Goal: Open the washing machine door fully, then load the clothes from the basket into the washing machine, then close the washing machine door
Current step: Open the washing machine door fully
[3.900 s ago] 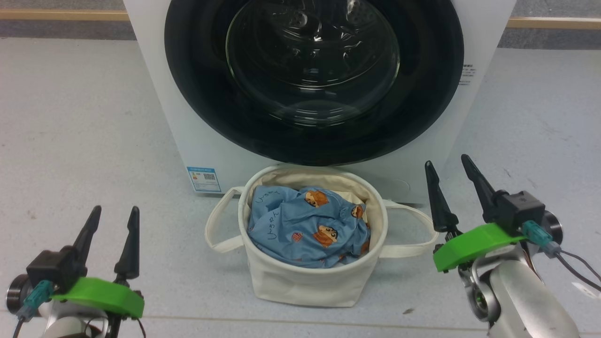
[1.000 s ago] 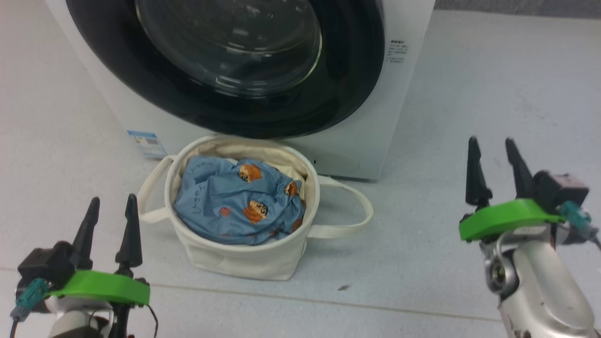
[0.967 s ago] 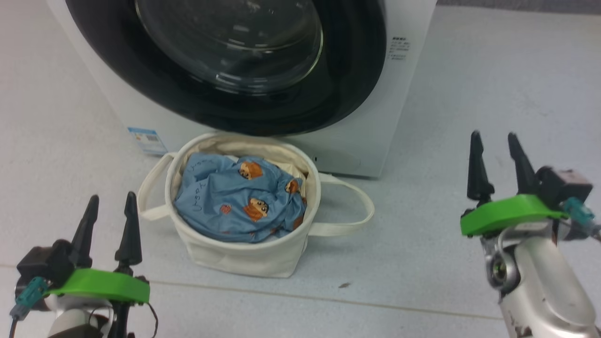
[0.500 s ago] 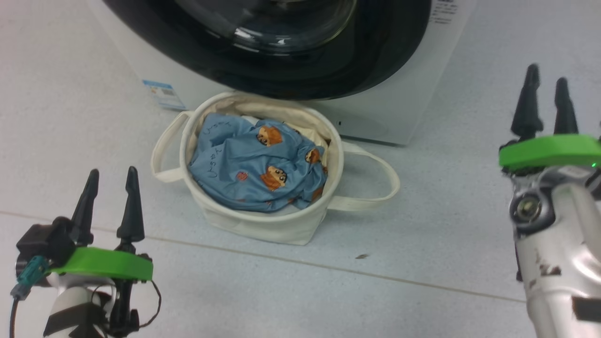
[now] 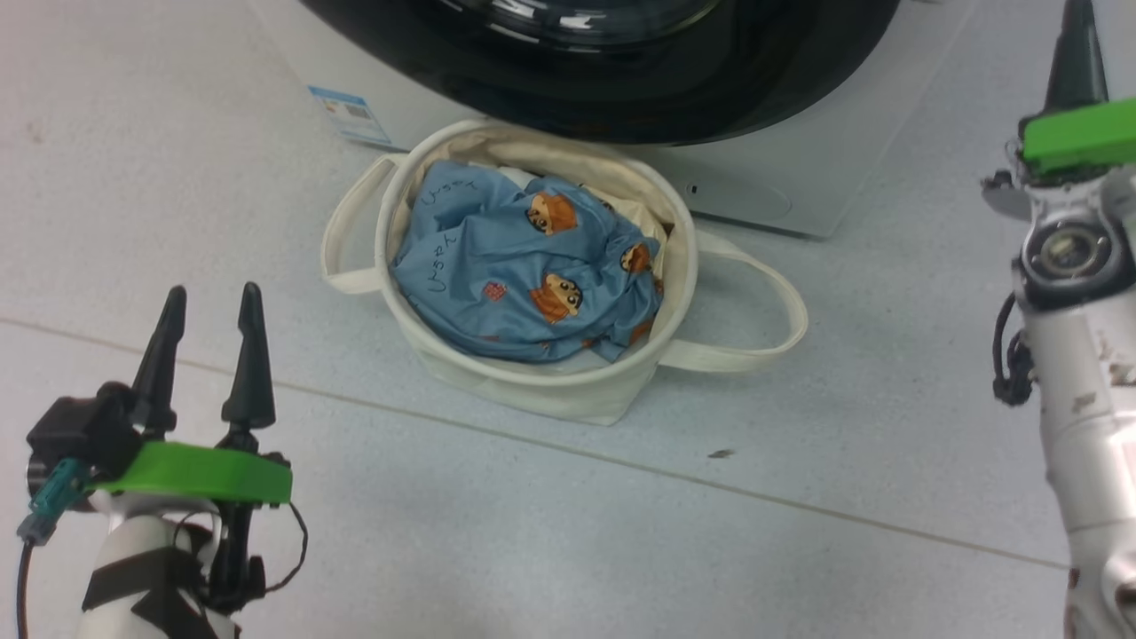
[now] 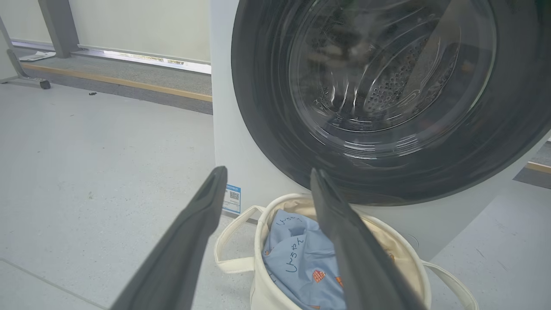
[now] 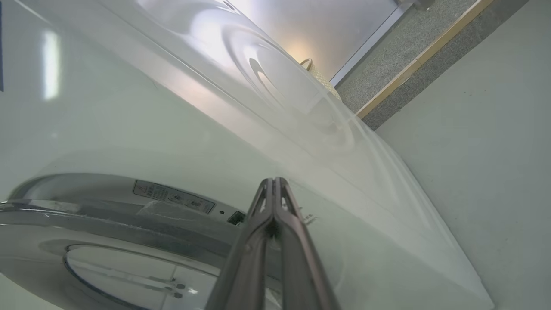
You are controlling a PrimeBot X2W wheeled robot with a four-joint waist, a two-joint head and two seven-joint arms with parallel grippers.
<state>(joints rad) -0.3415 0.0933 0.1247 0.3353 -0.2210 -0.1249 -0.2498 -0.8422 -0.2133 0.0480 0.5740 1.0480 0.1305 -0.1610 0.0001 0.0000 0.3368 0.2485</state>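
The white front-loading washing machine (image 6: pixel 224 142) stands on the pale grey floor (image 5: pixel 177 133). Its large round glossy black door with the clear glass window (image 6: pixel 387 86) lies closed against the front. Just before the machine, under the lower edge of the door, stands the small round cream canvas basket with two looped strap handles (image 5: pixel 532 395). The light blue clothes printed with orange-brown cartoon faces (image 5: pixel 506 275) lie crumpled inside the basket. A small blue-white sticker (image 5: pixel 351 114) is on the machine's front, near the basket's left handle.

The left gripper (image 5: pixel 211 306) hangs low at the left, apart from the basket, above the floor. Its two long dark fingers stand wide apart and hold nothing. The right gripper (image 7: pixel 273 183) is high at the right side of the machine, and its fingers are pressed together with nothing between them. In the right wrist view their tip points at the white front just beside the shining rim of the door. Whether it touches the machine cannot be told.
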